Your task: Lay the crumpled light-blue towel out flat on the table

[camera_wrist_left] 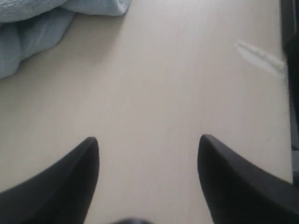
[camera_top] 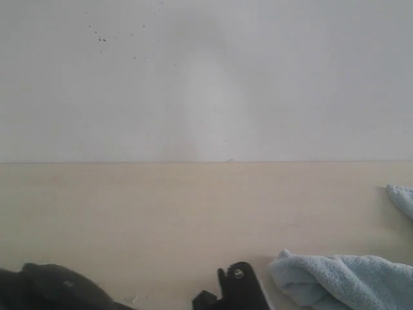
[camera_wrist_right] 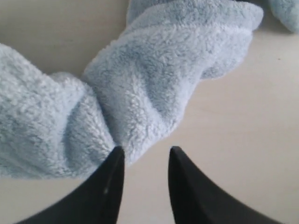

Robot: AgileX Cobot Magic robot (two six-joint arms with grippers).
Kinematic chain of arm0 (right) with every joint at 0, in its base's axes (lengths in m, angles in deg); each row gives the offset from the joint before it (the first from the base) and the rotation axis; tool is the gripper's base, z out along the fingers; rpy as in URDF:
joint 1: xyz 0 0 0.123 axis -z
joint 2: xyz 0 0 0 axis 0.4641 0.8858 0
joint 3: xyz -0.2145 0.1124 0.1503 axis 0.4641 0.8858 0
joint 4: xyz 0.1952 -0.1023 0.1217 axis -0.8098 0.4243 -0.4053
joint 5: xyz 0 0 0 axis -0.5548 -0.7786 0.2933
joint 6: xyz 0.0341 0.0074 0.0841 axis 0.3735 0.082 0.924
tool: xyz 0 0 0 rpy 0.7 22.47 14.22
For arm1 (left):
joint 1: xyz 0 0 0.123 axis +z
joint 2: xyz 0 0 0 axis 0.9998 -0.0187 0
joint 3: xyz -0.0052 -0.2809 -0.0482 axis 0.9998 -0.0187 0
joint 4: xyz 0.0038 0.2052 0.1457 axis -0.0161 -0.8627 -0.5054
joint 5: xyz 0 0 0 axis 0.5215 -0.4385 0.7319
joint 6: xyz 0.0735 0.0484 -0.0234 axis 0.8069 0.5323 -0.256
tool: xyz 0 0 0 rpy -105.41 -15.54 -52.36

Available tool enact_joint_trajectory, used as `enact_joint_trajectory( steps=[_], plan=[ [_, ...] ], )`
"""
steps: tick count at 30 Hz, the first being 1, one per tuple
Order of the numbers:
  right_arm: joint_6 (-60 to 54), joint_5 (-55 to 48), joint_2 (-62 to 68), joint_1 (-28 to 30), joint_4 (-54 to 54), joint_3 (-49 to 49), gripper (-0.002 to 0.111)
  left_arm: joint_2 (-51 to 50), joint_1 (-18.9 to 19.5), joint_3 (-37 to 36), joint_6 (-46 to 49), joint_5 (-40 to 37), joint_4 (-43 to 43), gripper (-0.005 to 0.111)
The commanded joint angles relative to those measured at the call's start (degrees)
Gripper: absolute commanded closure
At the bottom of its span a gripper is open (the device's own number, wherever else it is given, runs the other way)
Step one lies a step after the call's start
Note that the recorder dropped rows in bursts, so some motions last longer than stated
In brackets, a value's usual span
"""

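Towel (camera_top: pixel 342 278) bunched in thick folds at the near right of the tabletop (camera_top: pixel 161 213) in the exterior view, running off the lower right corner of the picture. Another part of it at the right edge, farther back, with bare tabletop between the two in what shows. Nowhere flat in view.

Right end effector (camera_wrist_right: pixel 145 156) well above the tabletop, in its own view right at the edge of a fat rolled fold of the towel (camera_wrist_right: pixel 154 79). Fingers (camera_wrist_right: pixel 105 186) only a narrow gap apart, bare beige surface showing in that gap, no cloth caught between the tips. One fingertip just overlapping the fold's nearest edge, the other just beside it and clear of the cloth. Rest of the towel spreading away from the tips in two lobes, one straight ahead and one off to the side of the overlapping finger.

Left end effector (camera_wrist_left: pixel 149 139) spread wide, holding nothing, over bare tabletop (camera_wrist_left: pixel 163 93). Towel (camera_wrist_left: pixel 42 23) well apart from its fingers (camera_wrist_left: pixel 70 182), seen only as a crumpled edge ahead of the tips and off to one side. Pale scuff mark (camera_wrist_left: pixel 259 56) on the surface off to the other side, beside a dark strip (camera_wrist_left: pixel 289 70) at the picture's border; cannot tell what that strip is.

In the exterior view, two dark robot parts at the bottom edge: a rounded housing (camera_top: pixel 51 287) at the left and a bracket with a screw (camera_top: pixel 235 287) near the middle, just beside the towel's nearest fold. White wall (camera_top: pixel 206 77) behind.
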Motion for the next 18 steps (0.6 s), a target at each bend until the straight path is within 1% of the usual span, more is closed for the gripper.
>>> enact_joint_trajectory(
  steps=[1, 3, 5, 7, 10, 12, 14, 16, 18],
  plan=[
    [7.40, -0.63, -0.29, -0.05, 6.87, 0.12, 0.062, -5.32, -0.20, 6.25, -0.71, 2.75, 5.22, 0.047],
    [10.73, 0.66, -0.29, -0.05, 9.21, 0.12, 0.061, -6.99, -0.28, 8.38, -0.71, 3.04, 5.75, 0.047],
    [11.73, 3.06, -0.29, -0.05, 9.44, 0.12, 0.061, -7.91, -0.95, 9.98, -1.80, 3.18, 5.73, 0.047],
    [13.88, 6.50, -0.29, -0.05, 9.44, 0.12, 0.061, -8.66, -2.70, 11.47, -2.03, 2.10, 5.38, 0.047],
    [17.43, 14.90, -0.29, -0.05, 9.22, 0.12, 0.061, -10.95, -6.51, 15.12, 0.24, -5.46, 5.37, 0.048],
    [19.51, 20.68, -0.29, -0.05, 9.22, 0.12, 0.061, -13.68, -9.27, 18.44, 3.27, -10.39, 5.37, 0.048],
    [20.43, 25.22, -0.29, -0.05, 9.22, 0.12, 0.061, -17.17, -11.41, 22.58, 3.85, -14.39, 5.37, 0.048],
    [20.97, 28.04, -0.29, -0.05, 9.47, 0.12, 0.061, -20.51, -12.76, 26.31, 3.43, -17.71, 5.37, 0.048],
    [20.97, 30.22, -0.29, -0.05, 9.95, 0.12, 0.061, -23.12, -13.33, 30.19, 0.75, -22.08, 5.37, 0.048]
  ],
)
